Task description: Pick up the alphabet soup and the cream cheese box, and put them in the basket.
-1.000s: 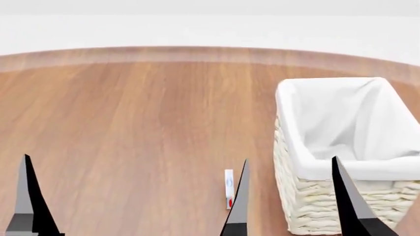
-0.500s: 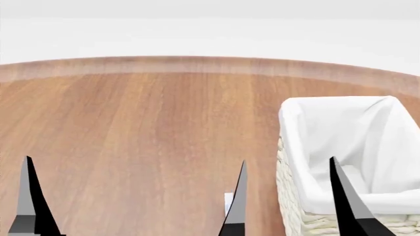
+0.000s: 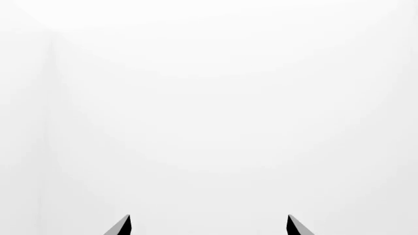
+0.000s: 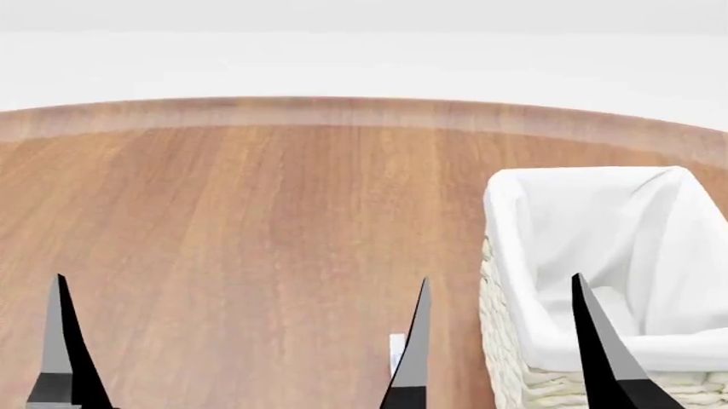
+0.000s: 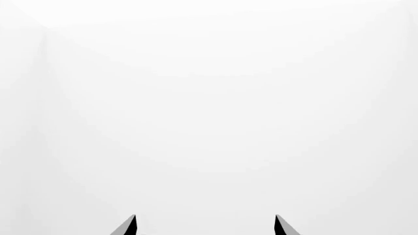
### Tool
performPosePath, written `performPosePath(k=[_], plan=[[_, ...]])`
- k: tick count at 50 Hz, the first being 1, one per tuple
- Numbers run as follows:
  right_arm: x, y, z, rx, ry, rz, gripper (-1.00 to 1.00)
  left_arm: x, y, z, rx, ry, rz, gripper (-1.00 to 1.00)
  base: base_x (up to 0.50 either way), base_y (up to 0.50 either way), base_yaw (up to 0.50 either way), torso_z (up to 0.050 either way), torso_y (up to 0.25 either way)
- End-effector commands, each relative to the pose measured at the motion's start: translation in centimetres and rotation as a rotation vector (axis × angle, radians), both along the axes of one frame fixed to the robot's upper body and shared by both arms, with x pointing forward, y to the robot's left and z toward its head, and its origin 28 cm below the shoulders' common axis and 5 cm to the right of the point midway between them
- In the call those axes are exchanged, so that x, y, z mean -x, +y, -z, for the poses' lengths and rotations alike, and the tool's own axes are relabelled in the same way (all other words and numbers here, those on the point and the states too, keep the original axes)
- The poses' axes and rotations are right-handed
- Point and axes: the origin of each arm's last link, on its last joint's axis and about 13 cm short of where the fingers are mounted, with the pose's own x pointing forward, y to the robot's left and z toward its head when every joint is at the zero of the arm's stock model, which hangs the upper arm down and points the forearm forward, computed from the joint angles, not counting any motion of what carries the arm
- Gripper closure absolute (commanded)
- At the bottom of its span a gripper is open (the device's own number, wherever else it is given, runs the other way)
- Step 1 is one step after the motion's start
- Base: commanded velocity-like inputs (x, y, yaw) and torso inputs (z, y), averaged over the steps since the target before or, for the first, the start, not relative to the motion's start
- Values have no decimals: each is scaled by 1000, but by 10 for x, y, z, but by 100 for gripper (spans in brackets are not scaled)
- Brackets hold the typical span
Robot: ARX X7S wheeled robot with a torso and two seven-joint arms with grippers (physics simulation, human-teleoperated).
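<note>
The basket (image 4: pixel 592 358), cream-white wicker with a white cloth liner, stands at the right of the wooden table (image 4: pixel 262 230) in the head view. Only the top end of the cream cheese box (image 4: pixel 395 348) peeks out low in that view, just left of my right gripper's inner finger (image 4: pixel 414 341). The alphabet soup is out of view. My right gripper (image 4: pixel 499 281) is open and empty, one finger left of the basket and one in front of it. One finger (image 4: pixel 66 341) of my left gripper shows at far left. Both wrist views, left gripper (image 3: pixel 209 218) and right gripper (image 5: pixel 205 218), show spread tips against blank white.
The table's curved far edge (image 4: pixel 341 111) runs across the head view, with white floor beyond it. Bare wood lies between my two grippers.
The head view has tilted up, so the basket and the cream cheese box slid down the frame and the box is mostly cut off. My left finger shifted slightly right.
</note>
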Motion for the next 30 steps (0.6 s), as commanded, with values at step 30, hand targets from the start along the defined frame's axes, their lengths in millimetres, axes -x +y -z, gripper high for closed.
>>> performPosePath(k=[30], plan=[[-1, 1, 1, 1, 4, -3, -100, -3, 1, 4, -8, 30, -15, -100, 0, 0, 0, 0, -108]])
